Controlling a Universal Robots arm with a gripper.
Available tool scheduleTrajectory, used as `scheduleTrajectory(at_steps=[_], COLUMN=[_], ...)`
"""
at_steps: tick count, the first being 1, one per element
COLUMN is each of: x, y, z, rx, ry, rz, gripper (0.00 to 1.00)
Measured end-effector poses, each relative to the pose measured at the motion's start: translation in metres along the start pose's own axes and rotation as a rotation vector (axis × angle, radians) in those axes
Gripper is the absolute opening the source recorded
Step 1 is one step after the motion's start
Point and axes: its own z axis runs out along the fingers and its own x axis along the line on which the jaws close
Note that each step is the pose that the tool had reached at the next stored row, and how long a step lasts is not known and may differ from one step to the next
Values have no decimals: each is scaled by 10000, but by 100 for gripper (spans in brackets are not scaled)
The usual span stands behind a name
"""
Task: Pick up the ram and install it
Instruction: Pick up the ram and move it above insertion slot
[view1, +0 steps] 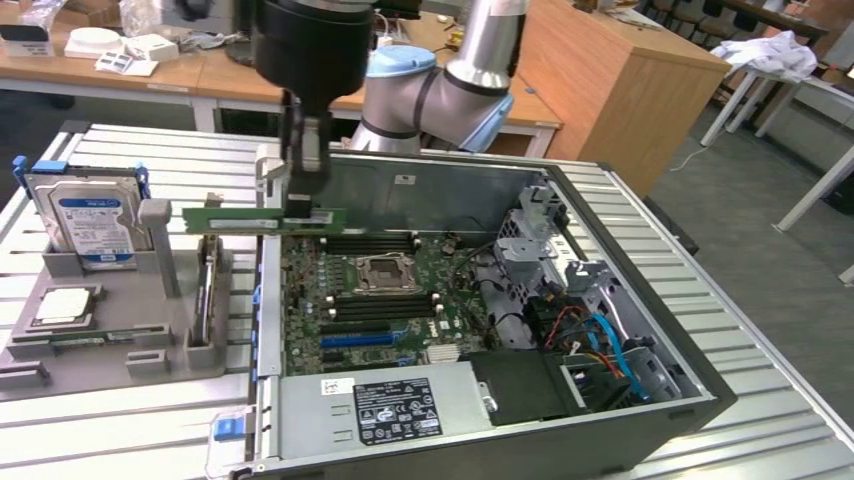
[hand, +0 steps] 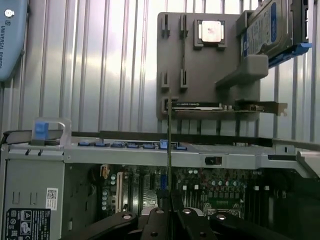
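so the end effector (view1: 304, 207) is pinching the ram (view1: 240, 220) by its top edge, hanging it level over the open case (view1: 667, 415) wall, probably to stay parallel with the motherboard (view1: 441, 300) slots (view1: 367, 243).

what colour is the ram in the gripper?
The ram is green with a pale label, clearest in the exterior view.
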Motion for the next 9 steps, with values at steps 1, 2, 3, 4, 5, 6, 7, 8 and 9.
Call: scheduleTrajectory(at_steps=[1, 2, 3, 4, 5, 6, 7, 8, 9], x=[1, 2, 4, 5, 6, 6, 8, 9, 10], y=[-33, -66, -99, -131, -162, -193, -226, -263, -297], z=[-2, -3, -4, -6, -7, -8, -9, -11, -12], rx=[-1, -1, -1, -2, -2, -2, -2, -2, -3], ry=[1, 1, 1, 1, 1, 1, 1, 1, 0], rz=[-1, -1, -2, -3, -1, 0, -1, -1, -3], gripper=[13, 13, 13, 13, 13, 13, 13, 13, 13])
